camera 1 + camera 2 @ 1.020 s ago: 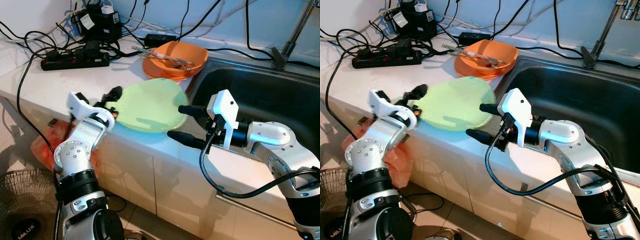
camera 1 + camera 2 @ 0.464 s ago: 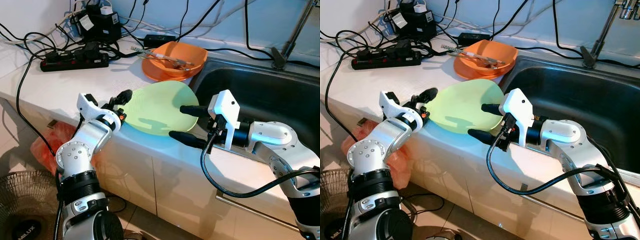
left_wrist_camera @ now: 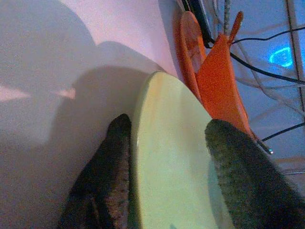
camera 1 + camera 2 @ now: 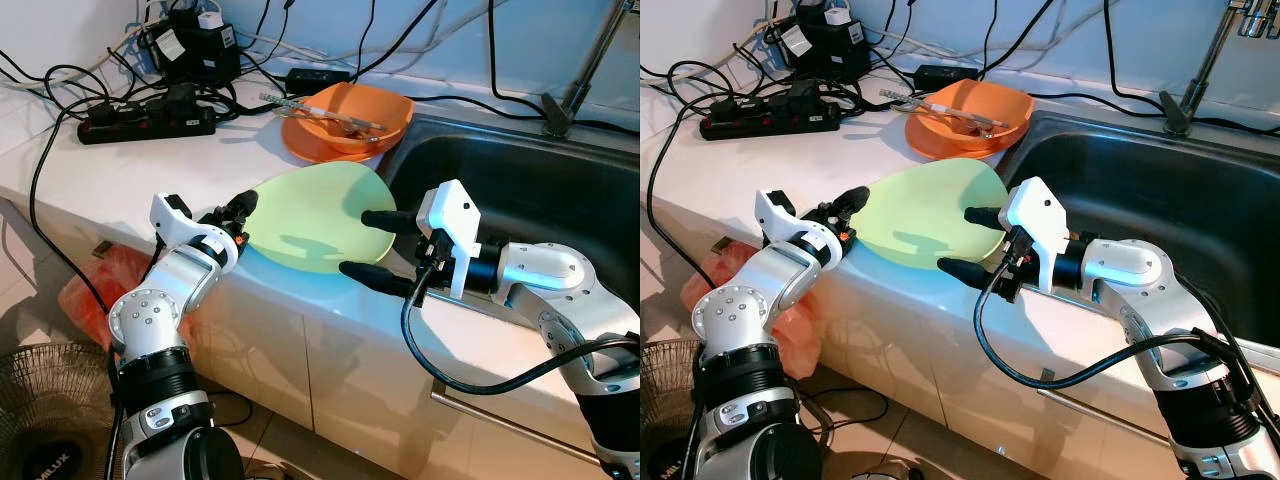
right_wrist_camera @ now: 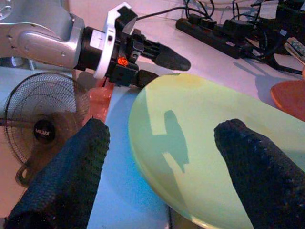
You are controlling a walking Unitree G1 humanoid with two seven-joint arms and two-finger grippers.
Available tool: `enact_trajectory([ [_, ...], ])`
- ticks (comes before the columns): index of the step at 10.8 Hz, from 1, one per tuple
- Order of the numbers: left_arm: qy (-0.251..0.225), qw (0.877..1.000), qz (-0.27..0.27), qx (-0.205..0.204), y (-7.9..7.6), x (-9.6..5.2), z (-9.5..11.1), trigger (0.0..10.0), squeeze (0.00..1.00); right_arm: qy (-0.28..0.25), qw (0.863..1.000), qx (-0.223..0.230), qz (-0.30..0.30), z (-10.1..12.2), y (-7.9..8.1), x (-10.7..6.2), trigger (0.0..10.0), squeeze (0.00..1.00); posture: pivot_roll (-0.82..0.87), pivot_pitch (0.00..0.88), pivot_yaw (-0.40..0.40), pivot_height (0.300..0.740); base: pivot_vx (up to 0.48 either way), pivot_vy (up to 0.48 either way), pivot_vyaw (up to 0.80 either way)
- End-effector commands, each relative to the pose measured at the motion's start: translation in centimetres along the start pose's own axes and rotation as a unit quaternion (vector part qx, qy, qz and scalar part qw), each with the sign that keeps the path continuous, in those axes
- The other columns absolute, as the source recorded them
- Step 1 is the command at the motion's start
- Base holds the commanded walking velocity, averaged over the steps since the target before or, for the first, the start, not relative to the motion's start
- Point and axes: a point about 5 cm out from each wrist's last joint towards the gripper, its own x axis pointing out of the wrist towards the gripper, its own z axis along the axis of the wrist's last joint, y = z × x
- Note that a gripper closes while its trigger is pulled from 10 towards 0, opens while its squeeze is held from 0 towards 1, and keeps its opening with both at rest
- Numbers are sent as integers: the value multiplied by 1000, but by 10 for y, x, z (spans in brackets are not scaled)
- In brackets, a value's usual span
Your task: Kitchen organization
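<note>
A pale green plate (image 4: 318,212) lies at the counter's front edge, beside the sink. My left gripper (image 4: 243,212) is open around its left rim. In the left wrist view one finger (image 3: 112,157) lies under the rim and the other over the plate (image 3: 171,157). My right gripper (image 4: 368,244) stands open at the plate's right edge, one finger above it and one in front, not touching. The right wrist view looks across the plate (image 5: 205,157) toward the left gripper (image 5: 164,67).
An orange bowl (image 4: 350,118) with utensils sits on an orange plate behind the green one. The steel sink (image 4: 530,190) and faucet (image 4: 572,95) lie to the right. A power strip (image 4: 150,118) and cables crowd the back left. A fan (image 4: 45,440) stands on the floor.
My left gripper has nudged the green plate slightly to the right, toward the sink and the right gripper. The right arm has barely moved.
</note>
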Motion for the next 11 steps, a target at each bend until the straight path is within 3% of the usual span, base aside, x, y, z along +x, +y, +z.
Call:
enact_trajectory([
  [1,35,998,56,-9,22,1,-14,0,0,4,1000,-6,0,-1,-1,-2,10000,0,105,55,73,740,0,0,0],
  [5,23,998,56,-13,22,1,-9,0,0,21,1000,-13,-1,-6,-2,-2,10000,0,106,53,70,740,0,0,0],
  [8,23,998,54,-8,22,0,-9,0,0,63,996,-25,-51,-16,-17,-5,10000,0,107,53,71,740,0,0,0],
  [11,21,998,52,-6,22,0,-8,0,0,70,996,-28,-54,-18,-18,-6,10000,0,108,54,72,740,0,0,0],
])
